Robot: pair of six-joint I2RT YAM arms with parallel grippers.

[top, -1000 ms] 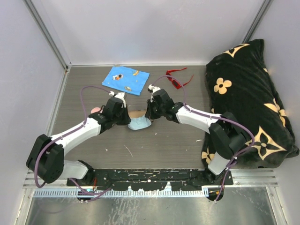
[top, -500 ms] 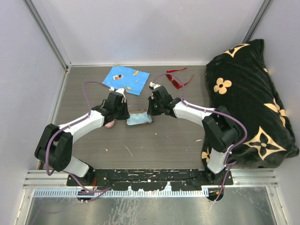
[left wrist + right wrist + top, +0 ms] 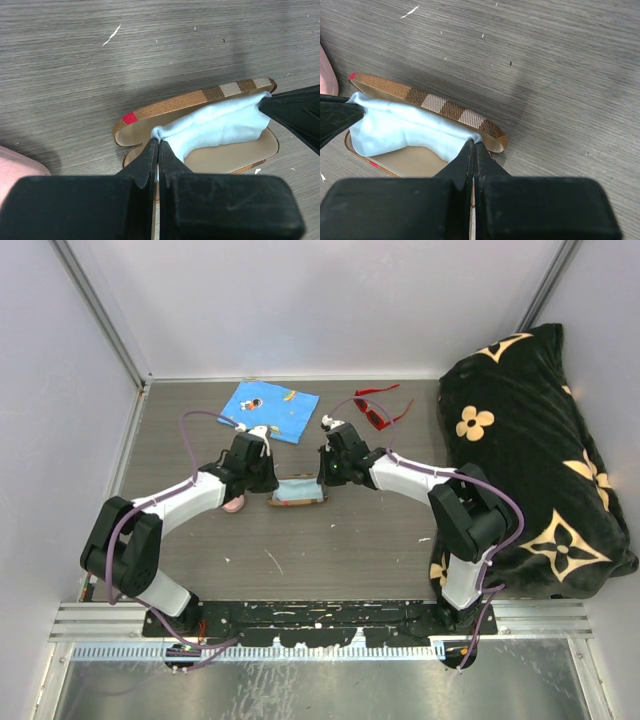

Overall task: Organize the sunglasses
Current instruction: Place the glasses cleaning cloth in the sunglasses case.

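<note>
The red sunglasses (image 3: 375, 410) lie at the back of the table, apart from both arms. An open tan plaid glasses case (image 3: 297, 502) lies mid-table, its lid (image 3: 200, 97) and rim (image 3: 440, 107) showing in both wrist views. A light blue cloth (image 3: 297, 491) is stretched along the inside of the case. My left gripper (image 3: 268, 483) is shut on the cloth's left corner (image 3: 158, 142). My right gripper (image 3: 322, 480) is shut on its right corner (image 3: 473, 143). The cloth (image 3: 220, 125) covers much of the case's inside.
A pink oval case (image 3: 234, 504) lies just left of the plaid one, under my left arm. A blue printed cloth (image 3: 268, 410) lies at the back. A black flower-patterned cushion (image 3: 530, 450) fills the right side. Walls enclose the table.
Both grippers have moved away from the near edge and lower, carrying the cloth. It hung spread out between them before; now it lies stretched along the open case.
</note>
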